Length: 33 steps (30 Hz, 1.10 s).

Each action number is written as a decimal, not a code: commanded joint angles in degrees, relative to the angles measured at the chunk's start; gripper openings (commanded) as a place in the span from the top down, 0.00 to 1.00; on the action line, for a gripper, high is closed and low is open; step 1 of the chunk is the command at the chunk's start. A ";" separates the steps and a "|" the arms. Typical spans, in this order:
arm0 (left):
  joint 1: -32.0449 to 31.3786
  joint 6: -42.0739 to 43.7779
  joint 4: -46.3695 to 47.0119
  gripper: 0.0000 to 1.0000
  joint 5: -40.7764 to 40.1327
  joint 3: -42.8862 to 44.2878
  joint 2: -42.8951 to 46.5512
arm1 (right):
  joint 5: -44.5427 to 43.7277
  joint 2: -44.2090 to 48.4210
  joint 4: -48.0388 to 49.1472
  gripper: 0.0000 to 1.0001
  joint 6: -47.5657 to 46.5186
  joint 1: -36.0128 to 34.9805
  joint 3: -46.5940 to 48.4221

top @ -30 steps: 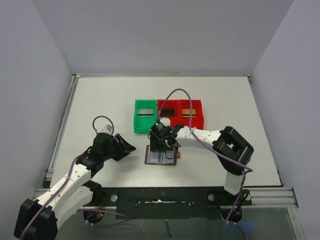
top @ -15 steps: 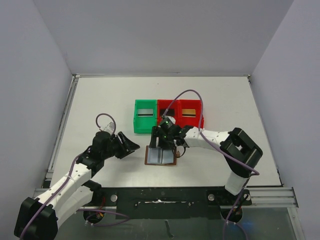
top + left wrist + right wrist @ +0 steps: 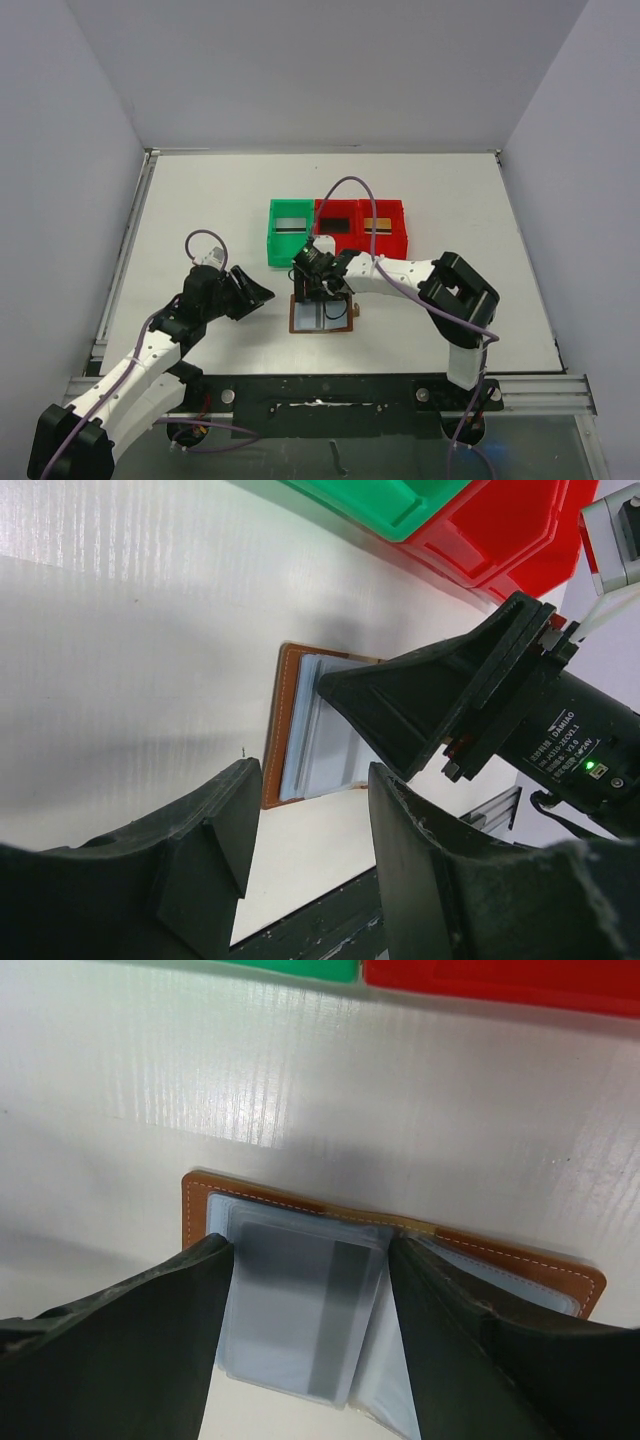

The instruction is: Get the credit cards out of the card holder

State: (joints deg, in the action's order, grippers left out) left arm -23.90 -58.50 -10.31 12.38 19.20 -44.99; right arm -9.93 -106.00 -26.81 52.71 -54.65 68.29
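Now spread, the right gripper (image 3: 305,1260) straddles a grey credit card (image 3: 285,1310) in the open card holder (image 3: 500,1250) on the bench (image 3: 400,1080); closing could pinch the sleeve (image 3: 232,1355) too, lifting the holder.

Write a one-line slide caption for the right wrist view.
Right gripper, jaws open, straddles a grey plastic credit card sleeved in the open brown leather card holder on the white table.

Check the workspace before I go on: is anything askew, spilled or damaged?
Nothing stands out. The card holder lies open and flat on the table, one credit card sits straight in its pale pocket, framed by the open right end effector, and the green bin and red bins stand upright in a row.
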 commanded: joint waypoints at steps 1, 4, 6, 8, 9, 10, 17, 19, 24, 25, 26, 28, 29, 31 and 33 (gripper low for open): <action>0.08 -0.26 0.45 0.54 -0.78 1.26 0.55 | -3.62 -1.67 -4.73 0.36 -0.76 -1.01 1.80; 0.08 -0.08 0.48 0.54 -0.76 1.42 0.30 | -4.21 -2.16 -5.36 0.43 -0.65 -1.21 2.05; 0.08 0.09 0.46 0.54 -0.69 1.54 0.30 | -4.26 -2.26 -5.40 0.43 -0.59 -1.20 1.98; 0.08 0.21 0.38 0.54 -0.63 1.54 0.26 | -3.77 -1.92 -4.69 0.46 -0.63 -1.24 1.64; 0.08 0.35 0.50 0.54 -0.42 1.50 0.26 | -3.02 -1.52 -3.69 0.47 -1.08 -1.15 1.28; 0.08 0.52 0.86 0.54 -0.05 1.61 0.26 | -2.08 -0.99 -2.41 0.48 -1.26 -0.85 0.35; -0.09 2.02 5.86 0.54 4.77 1.50 -0.11 | 10.71 5.75 14.13 0.54 0.32 4.36 -11.22; -0.58 2.07 7.84 0.54 6.17 1.14 -0.61 | 12.95 7.01 17.33 0.54 1.15 5.71 -13.86; -1.92 2.58 7.14 0.54 4.86 1.93 -2.04 | 10.09 7.40 14.41 0.39 0.48 5.39 -13.09; -1.94 2.29 5.98 0.55 3.67 2.01 -1.99 | 8.51 7.04 12.57 0.35 -0.09 4.72 -11.70; -1.94 1.87 4.93 0.55 2.34 2.06 -1.59 | 6.32 6.45 10.34 0.31 -0.63 3.86 -9.99; -1.94 0.72 2.60 0.54 -0.41 2.07 -0.68 | 2.66 4.71 5.70 0.29 -1.25 1.96 -6.38; -1.94 0.10 1.31 0.54 -1.73 2.09 -0.18 | 1.11 3.55 3.51 0.29 -1.30 1.07 -4.82; -1.86 -0.99 -0.66 0.55 -3.61 2.00 0.94 | -1.27 1.55 -0.25 0.28 -1.02 -0.11 -2.23; -1.85 -1.43 -2.48 0.54 -5.37 2.11 2.33 | -3.03 -0.10 -2.44 0.29 -0.33 -0.70 -0.64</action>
State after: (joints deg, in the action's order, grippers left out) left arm -25.74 -58.35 -9.58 12.16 19.22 -45.58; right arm -6.20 -103.13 -21.04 52.51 -53.58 63.81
